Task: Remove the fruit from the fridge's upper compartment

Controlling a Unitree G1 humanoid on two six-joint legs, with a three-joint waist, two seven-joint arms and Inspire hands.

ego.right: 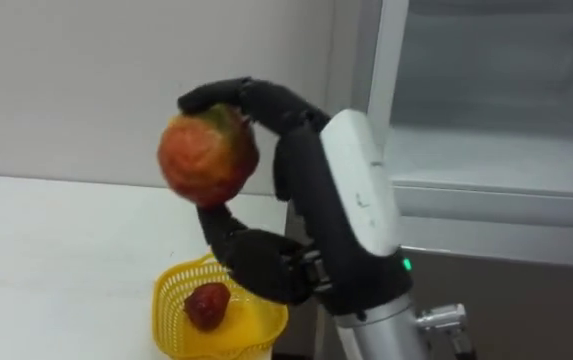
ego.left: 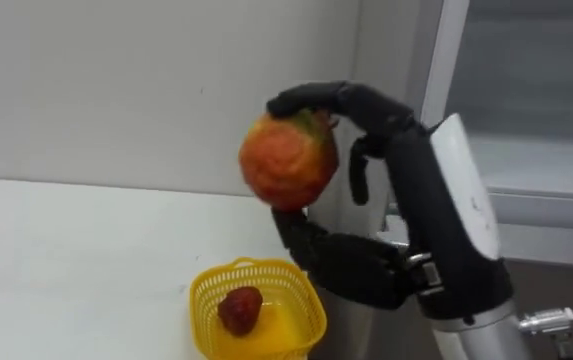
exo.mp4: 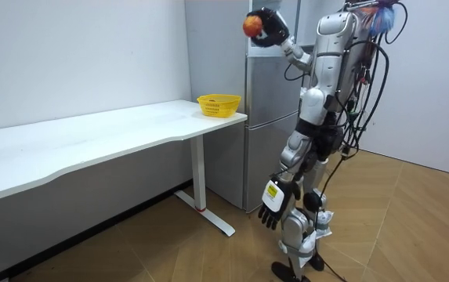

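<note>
The right hand (ego.left: 361, 268) is raised above the yellow basket (ego.left: 206, 290), which sits at the end of the white tabletop (ego.left: 66, 250) nearest the grey fridge (exo.mp4: 267, 133). Its fingers (ego.left: 336, 100) curl over the top of a round orange-red fruit (ego.left: 288, 160) and the thumb presses from beneath, so the fruit is pinched top and bottom, high over the basket's far rim. A smaller dark-red fruit (ego.left: 239, 310) already lies inside the basket. The left hand (exo.mp4: 272, 213) hangs low beside the robot's thigh, well away from the basket, its fingers loose and straight.

The step in hand looks like carrying the fruit down into the basket. To do it well, the hand should probably lower until the fruit sits just above the basket's open side, beside the red fruit rather than on it, and only then loosen the fingers; a release from up here would likely bounce it out or tip the light basket.

The fruit is nearly a ball, a little taller than wide. Its long axis stands close to upright, with the greenish end up under the fingers and the rounded end facing down towards the basket.
</note>
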